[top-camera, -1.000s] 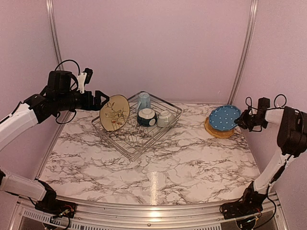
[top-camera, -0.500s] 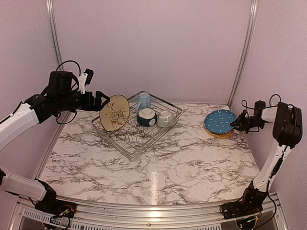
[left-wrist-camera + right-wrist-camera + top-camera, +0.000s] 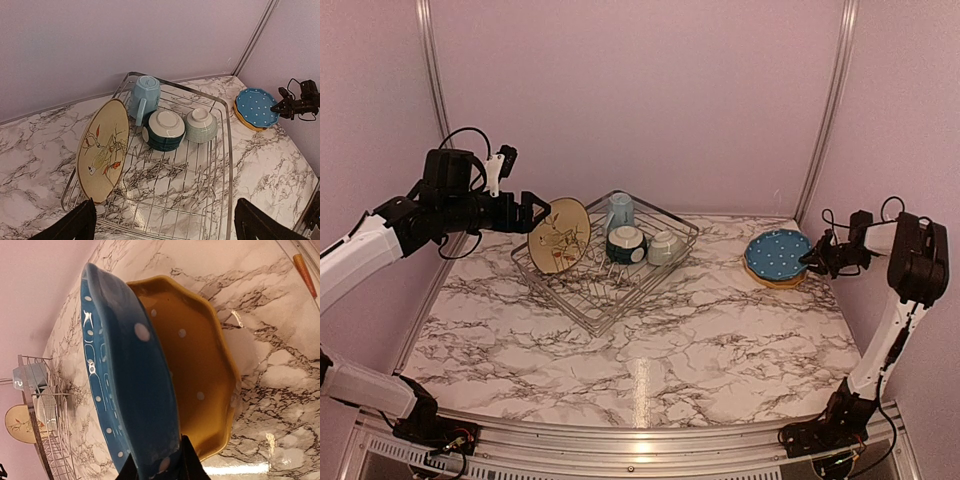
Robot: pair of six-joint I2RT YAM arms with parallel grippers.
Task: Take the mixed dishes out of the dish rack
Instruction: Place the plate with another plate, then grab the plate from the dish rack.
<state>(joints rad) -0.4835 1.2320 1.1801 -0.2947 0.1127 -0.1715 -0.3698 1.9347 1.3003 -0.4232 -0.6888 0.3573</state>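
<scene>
**Overhead, left wrist and right wrist views of the unloading scene.** The dish rack (image 3: 620, 292), a square wire basket with low sides, stands on the marble table (image 3: 720, 340) and is the reference for all positions.

Inside the rack:
- The cream plate (image 3: 560, 235), with a leaf motif, stands on edge along the rack's left side and leans over the wire floor.
- The pale blue mug (image 3: 619, 211) rests inverted and tilted at the rack's far corner.
- The dark teal bowl (image 3: 626, 244) sits upside down directly in front of the mug, its white foot ring uppermost.
- The grey-green bowl (image 3: 666, 247) sits upside down just beside the dark teal bowl, toward the rack's right side.

Outside the rack, well apart to its right, the mustard plate (image 3: 776, 283) lies on the table with the blue dotted plate (image 3: 778, 254) over it. The right wrist view shows the blue dotted plate tilted against the mustard plate, so that much of the mustard plate's inner face is exposed.

The right gripper (image 3: 809, 262) is on the side of these two plates away from the rack. It is closed narrowly on the blue dotted plate's rim, one finger on each face.

The left gripper (image 3: 537, 209) hangs in the air just outside the rack's left side, close to the cream plate's upper rim. Its fingers are spread wide and hold nothing. Whether a fingertip touches the cream plate cannot be told from these views.
</scene>
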